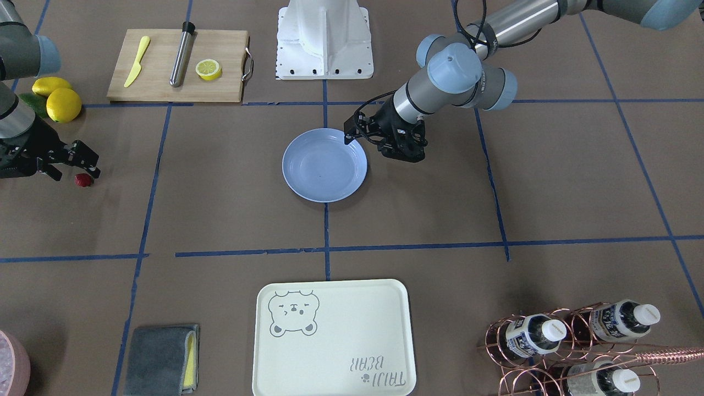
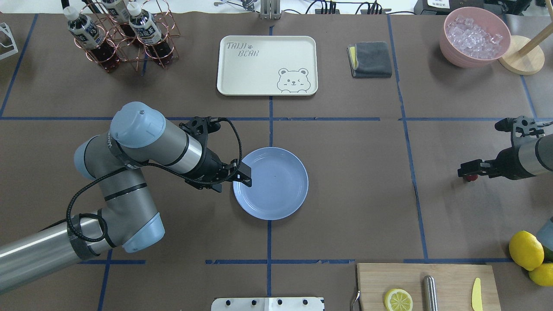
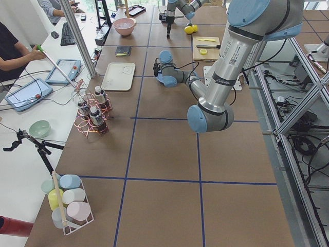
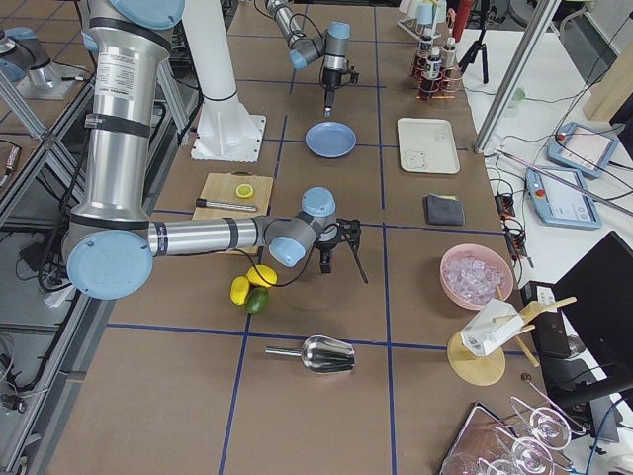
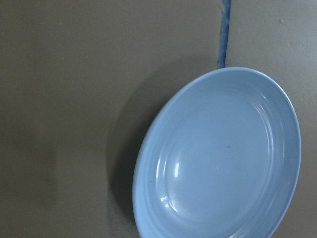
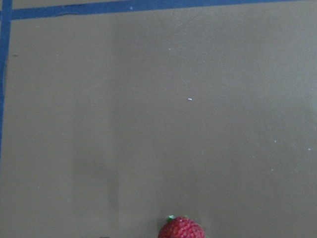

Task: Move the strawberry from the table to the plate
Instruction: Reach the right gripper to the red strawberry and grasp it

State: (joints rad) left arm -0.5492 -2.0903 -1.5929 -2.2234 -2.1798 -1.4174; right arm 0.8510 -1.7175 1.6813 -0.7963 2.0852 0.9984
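The strawberry (image 1: 83,180) (image 2: 471,177) is a tiny dark-red berry lying on the brown table (image 1: 220,220) at my far right. It also shows at the bottom edge of the right wrist view (image 6: 181,229). My right gripper (image 1: 80,171) (image 2: 468,170) hovers low right over it, open, its fingertips beside the berry. The light-blue plate (image 1: 324,165) (image 2: 276,185) (image 5: 218,158) sits bare in the table's middle. My left gripper (image 1: 352,133) (image 2: 244,172) hangs over the plate's rim on my left side, its fingers open with nothing in them.
Two lemons (image 1: 58,99) and a green avocado lie behind the right arm. A cutting board (image 1: 179,66) holds a knife, a steel rod and a lemon half. The bear-print tray (image 1: 333,338), a grey cloth (image 1: 162,360), a bottle rack (image 1: 577,341) and an ice bowl (image 2: 475,36) line the far side.
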